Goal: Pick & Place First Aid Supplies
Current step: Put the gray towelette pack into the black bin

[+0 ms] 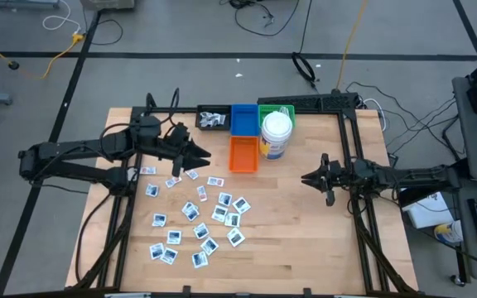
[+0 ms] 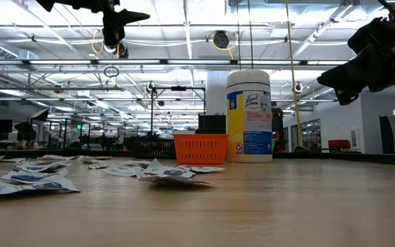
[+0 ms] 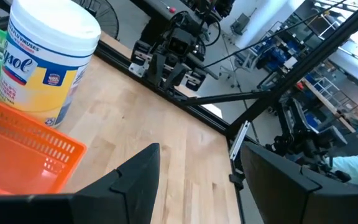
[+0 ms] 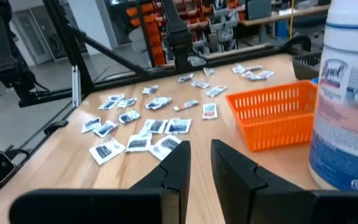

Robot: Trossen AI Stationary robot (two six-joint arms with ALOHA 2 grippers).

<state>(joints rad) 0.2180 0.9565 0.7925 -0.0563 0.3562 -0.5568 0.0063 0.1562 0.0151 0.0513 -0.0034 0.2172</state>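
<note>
- First aid supplies [image 1: 195,217]: small flat white packets with blue or dark print lie scattered loose on the desk [image 1: 305,240], on its left half, near the front edge and up towards the bins. In the right wrist view the same scatter [image 4: 143,127] lies mostly to the left of the orange basket [image 4: 277,113].
- Receptacles: the orange basket [image 1: 243,154], a blue bin [image 1: 242,119], a green bin [image 1: 275,112] and a dark tray [image 1: 213,119] stand in a group at the back of the desk, with a wipes canister [image 1: 276,135] just beside the orange basket. Which bin is meant for the packets cannot be told.
- Step in hand, as judged: the pick stage, between grasps. Most packets remain on the desk.
- Left end effector [image 1: 203,155]: raised above the desk, between the scatter and the orange basket. Its fingers [image 3: 138,177] stand moderately apart, and the left wrist view shows nothing between them. It touches nothing.
- Right end effector [image 1: 307,177]: held above the bare right half of the desk, well apart from the packets. Its fingers [image 4: 178,163] stand narrow, with a slim gap showing and nothing in it. This arm appears to be waiting.
- Next move, as judged: the left end effector needs to come down over a single packet near the top of the scatter, with fingers astride its edges. The packets are thin and lie flat, some overlapping, so the fingertips must reach the desk surface and isolate one item.
- Risk, as judged: a flat packet may slide away or two may lift together.
</note>
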